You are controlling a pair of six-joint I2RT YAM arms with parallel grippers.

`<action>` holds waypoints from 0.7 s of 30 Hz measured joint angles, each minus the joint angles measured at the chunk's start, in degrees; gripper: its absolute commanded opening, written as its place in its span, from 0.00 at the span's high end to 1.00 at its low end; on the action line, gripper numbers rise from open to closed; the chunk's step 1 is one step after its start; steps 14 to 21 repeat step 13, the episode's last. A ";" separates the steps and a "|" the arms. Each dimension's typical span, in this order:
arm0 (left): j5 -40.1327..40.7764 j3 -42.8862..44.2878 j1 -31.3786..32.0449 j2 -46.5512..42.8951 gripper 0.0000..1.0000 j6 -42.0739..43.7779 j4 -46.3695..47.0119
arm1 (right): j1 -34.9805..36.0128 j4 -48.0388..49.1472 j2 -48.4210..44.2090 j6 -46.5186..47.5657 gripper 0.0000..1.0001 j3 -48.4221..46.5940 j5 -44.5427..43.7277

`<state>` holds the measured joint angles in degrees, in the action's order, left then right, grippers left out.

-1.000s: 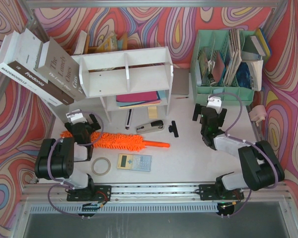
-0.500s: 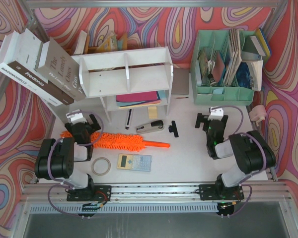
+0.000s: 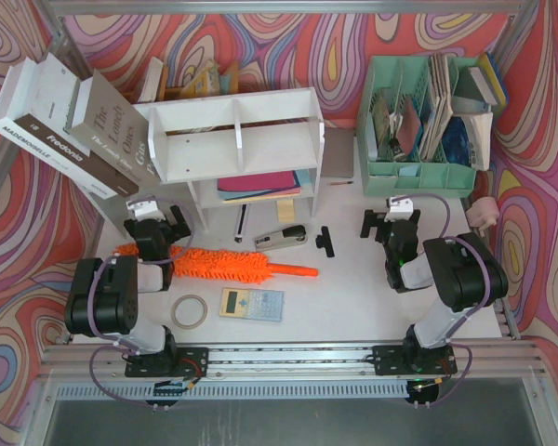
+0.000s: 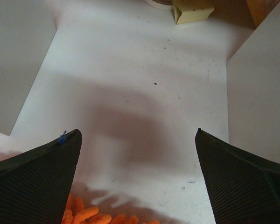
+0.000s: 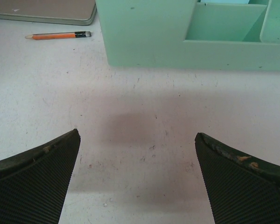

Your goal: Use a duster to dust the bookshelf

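The duster (image 3: 219, 264) lies flat — long axis left-right, handle pointing right.

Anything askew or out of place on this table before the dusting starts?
No: three thick hardback books stand upright at the left end of the small white two-tier shelf. The fluffy orange duster lies flat on the table.
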<state>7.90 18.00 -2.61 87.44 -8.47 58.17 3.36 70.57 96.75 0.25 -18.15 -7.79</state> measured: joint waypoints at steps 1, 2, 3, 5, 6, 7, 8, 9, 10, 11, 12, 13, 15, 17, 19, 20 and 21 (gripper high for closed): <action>-0.26 0.42 -0.02 0.00 0.02 0.11 -0.37 | 0.00 0.00 0.00 0.00 0.01 0.00 0.11; -0.70 0.57 -0.02 0.00 0.02 0.13 -0.61 | 0.00 0.00 0.00 0.00 0.01 0.00 0.20; -0.87 0.57 -0.04 0.00 0.02 0.13 -0.79 | 0.00 0.00 0.00 0.02 0.01 0.00 0.33; -1.25 0.55 -0.07 -0.02 0.02 0.13 -1.40 | 0.00 0.00 0.00 0.00 0.01 0.00 0.39; -1.40 0.55 -0.07 0.00 0.02 0.13 -1.51 | 0.00 0.00 0.00 0.00 0.01 0.00 0.39; -1.49 0.55 -0.07 0.00 0.02 0.13 -1.55 | 0.00 0.00 0.00 0.00 0.01 0.00 0.39; -1.53 0.55 -0.07 0.00 0.02 0.13 -1.57 | 0.00 0.00 0.00 0.00 0.01 0.00 0.39; -1.64 0.55 -0.07 0.00 0.01 0.13 -1.57 | -0.04 -0.09 0.00 0.00 0.01 -0.02 0.57; -1.68 0.55 -0.09 0.00 0.02 0.13 -1.57 | -0.26 -0.31 0.00 -0.02 0.01 -0.13 1.25; -1.70 0.55 -0.11 0.00 0.02 0.13 -1.57 | -0.52 -0.50 0.00 -0.04 0.01 -0.28 1.79; -1.70 0.55 -0.13 0.00 0.02 0.13 -1.60 | -0.87 -0.55 0.00 -0.04 0.01 -0.42 2.21; -1.73 0.55 -0.13 0.00 0.02 0.13 -1.60 | -1.16 -0.57 0.00 -0.04 0.01 -0.55 2.54; -1.73 0.55 -0.13 0.00 0.02 0.13 -1.60 | -1.16 -0.57 0.00 -0.04 0.01 -0.55 2.54; -1.73 0.55 -0.13 0.00 0.02 0.13 -1.60 | -1.16 -0.57 0.00 -0.04 0.01 -0.55 2.54; -1.73 0.55 -0.13 0.00 0.02 0.13 -1.60 | -1.16 -0.57 0.00 -0.04 0.01 -0.55 2.54; -1.73 0.55 -0.13 0.00 0.02 0.13 -1.60 | -1.16 -0.57 0.00 -0.04 0.01 -0.55 2.54; -1.73 0.55 -0.13 0.00 0.02 0.13 -1.60 | -1.16 -0.57 0.00 -0.04 0.01 -0.55 2.54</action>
